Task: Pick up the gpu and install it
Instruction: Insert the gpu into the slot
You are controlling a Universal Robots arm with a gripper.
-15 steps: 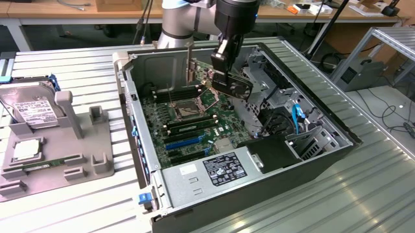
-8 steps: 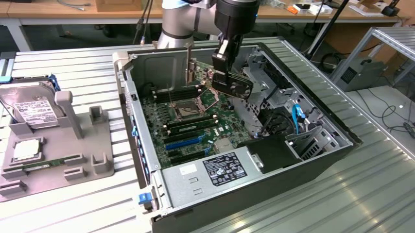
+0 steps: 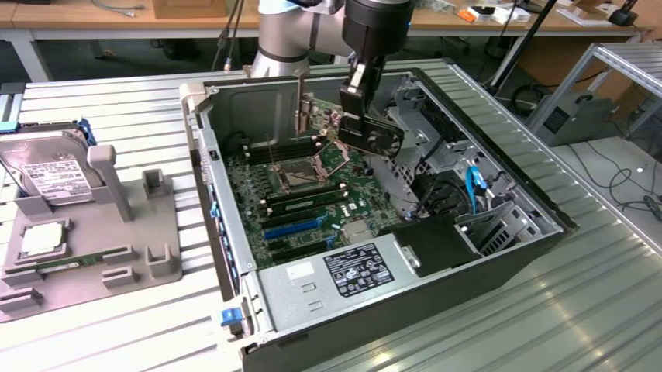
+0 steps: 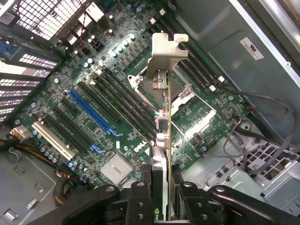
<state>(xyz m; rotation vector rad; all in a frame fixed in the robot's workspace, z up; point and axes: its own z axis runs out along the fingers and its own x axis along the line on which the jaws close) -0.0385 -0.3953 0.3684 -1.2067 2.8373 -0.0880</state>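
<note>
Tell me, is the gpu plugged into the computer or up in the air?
Up in the air. The hand grips the gpu over the processor socket, away from the card slots.

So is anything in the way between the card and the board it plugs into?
Nothing visible. The tool holds the gpu in open air over the motherboard, and the expansion slots look bare.

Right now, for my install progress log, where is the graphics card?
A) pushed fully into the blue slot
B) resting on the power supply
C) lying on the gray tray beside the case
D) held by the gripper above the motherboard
D: the gripper clamps the graphics card edge-on, up in the air over the motherboard.
</note>
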